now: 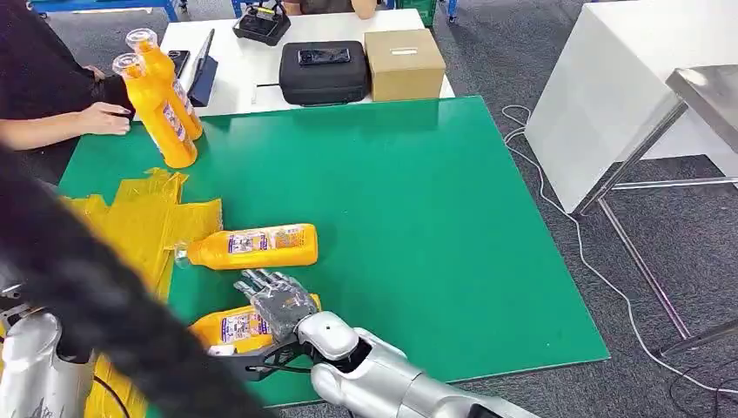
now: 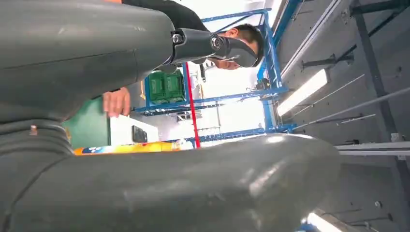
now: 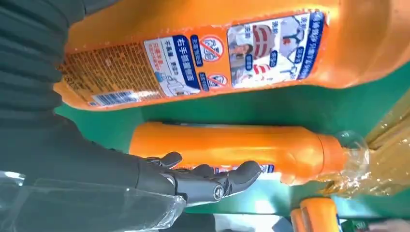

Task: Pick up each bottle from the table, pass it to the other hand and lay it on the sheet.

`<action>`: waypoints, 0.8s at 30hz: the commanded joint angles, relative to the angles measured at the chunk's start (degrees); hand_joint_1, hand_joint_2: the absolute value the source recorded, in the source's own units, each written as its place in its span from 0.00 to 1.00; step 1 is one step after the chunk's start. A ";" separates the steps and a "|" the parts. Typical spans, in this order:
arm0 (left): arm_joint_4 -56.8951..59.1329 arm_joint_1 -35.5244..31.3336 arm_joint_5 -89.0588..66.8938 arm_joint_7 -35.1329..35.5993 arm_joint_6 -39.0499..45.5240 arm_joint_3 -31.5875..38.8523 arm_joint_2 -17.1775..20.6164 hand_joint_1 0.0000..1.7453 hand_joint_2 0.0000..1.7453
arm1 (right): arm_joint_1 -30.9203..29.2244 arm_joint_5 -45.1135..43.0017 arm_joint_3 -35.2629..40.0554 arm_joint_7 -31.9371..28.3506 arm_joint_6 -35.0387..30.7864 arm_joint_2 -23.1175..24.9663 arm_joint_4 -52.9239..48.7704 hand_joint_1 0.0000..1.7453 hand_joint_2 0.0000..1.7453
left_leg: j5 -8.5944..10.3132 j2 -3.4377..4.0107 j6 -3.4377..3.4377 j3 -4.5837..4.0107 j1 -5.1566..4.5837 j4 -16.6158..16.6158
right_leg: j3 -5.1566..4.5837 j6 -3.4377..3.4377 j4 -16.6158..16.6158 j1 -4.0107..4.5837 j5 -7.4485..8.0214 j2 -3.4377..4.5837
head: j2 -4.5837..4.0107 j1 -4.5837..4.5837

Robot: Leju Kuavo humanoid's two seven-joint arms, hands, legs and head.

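An orange bottle [image 1: 228, 326] [image 3: 193, 53] lies on the green mat near the front edge. My right hand [image 1: 278, 305] [image 3: 203, 181] lies over its base end with straight, spread fingers and does not grip it. A second orange bottle [image 1: 254, 246] [image 3: 232, 145] lies just beyond, its clear cap at the edge of the yellow sheet [image 1: 130, 226] [image 3: 391, 159]. Two more orange bottles [image 1: 161, 100] stand upright at the far left. My left hand [image 2: 159, 183] points upward with its fingers apart and holds nothing; a lying bottle [image 2: 125, 148] shows past it.
A person sits at the far left, one hand [image 1: 104, 117] [image 2: 116, 101] on the mat by the upright bottles. A black case [image 1: 324, 71] and a cardboard box [image 1: 405, 63] stand behind the green mat [image 1: 418, 218]. A dark blurred shape [image 1: 104, 305] hides part of the sheet.
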 commanded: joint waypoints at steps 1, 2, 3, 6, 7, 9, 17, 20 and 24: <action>2.80 -2.25 1.00 0.07 0.09 -2.06 -0.47 0.00 0.00 | -2.94 1.13 -1.37 1.30 -0.33 1.25 10.35 0.00 1.00 | 0.04 -0.10 -0.04 0.04 0.00 -0.03 | 0.09 0.02 -0.03 0.00 0.00 -0.16 | 0.02 0.00; 2.79 -2.27 1.01 0.19 0.22 -2.18 -0.65 0.00 0.00 | -3.14 1.29 -1.46 1.28 -0.16 1.12 10.98 0.00 1.00 | 0.04 -0.14 -0.04 0.07 0.01 -0.04 | 0.13 0.03 -0.05 0.01 0.00 -0.22 | 0.00 0.00; 3.44 -2.79 1.09 0.38 0.28 -2.29 -0.91 0.00 0.00 | -3.37 1.31 -1.86 1.06 -0.58 1.35 11.85 0.00 1.00 | 0.05 -0.15 -0.03 0.06 -0.01 -0.05 | 0.11 0.02 -0.05 0.00 -0.01 -0.22 | 0.00 0.00; 3.72 -3.36 0.99 0.54 0.27 -2.73 -1.40 0.00 0.00 | -2.82 1.13 -2.18 0.61 -0.87 1.36 12.21 0.00 1.00 | 0.04 -0.15 -0.02 0.00 -0.01 -0.02 | 0.07 0.02 -0.03 -0.01 -0.02 -0.20 | 0.00 0.00; 3.72 -3.36 0.99 0.54 0.27 -2.73 -1.40 0.00 0.00 | -2.82 1.13 -2.18 0.61 -0.87 1.36 12.21 0.00 1.00 | 0.04 -0.21 -0.04 0.04 0.02 -0.02 | 0.14 0.03 -0.06 0.02 -0.03 -0.29 | 0.00 0.00; 3.03 -2.69 0.77 0.52 0.29 -3.27 -1.66 0.00 0.00 | -1.77 1.42 -2.01 0.70 -0.58 1.19 12.70 0.00 1.00 | 0.02 -0.21 -0.08 0.14 0.04 -0.05 | 0.26 0.05 -0.10 0.04 -0.06 -0.35 | 0.00 0.00; 5.55 -3.85 1.74 0.30 -0.11 -4.06 -1.26 0.00 0.00 | -2.05 2.53 -2.32 1.85 0.53 2.24 16.93 0.00 1.00 | 0.04 -0.18 -0.04 0.09 -0.01 -0.06 | 0.14 0.01 -0.06 -0.01 -0.02 -0.24 | 0.00 0.00; 5.23 -4.56 2.25 -0.05 0.46 -4.17 -1.40 0.00 0.00 | -2.32 3.87 -1.73 2.41 2.51 2.93 19.29 0.00 1.00 | 0.06 -0.22 -0.05 0.09 0.01 -0.05 | 0.16 0.02 -0.07 0.02 -0.02 -0.31 | 0.00 0.00; 4.57 -3.81 2.45 0.04 0.64 -4.37 -1.14 0.00 0.00 | -1.84 4.83 -1.15 2.35 3.24 2.78 20.69 0.00 1.00 | 0.04 -0.12 -0.02 0.19 0.00 -0.06 | 0.21 0.02 -0.08 0.00 -0.01 -0.18 | 0.00 0.00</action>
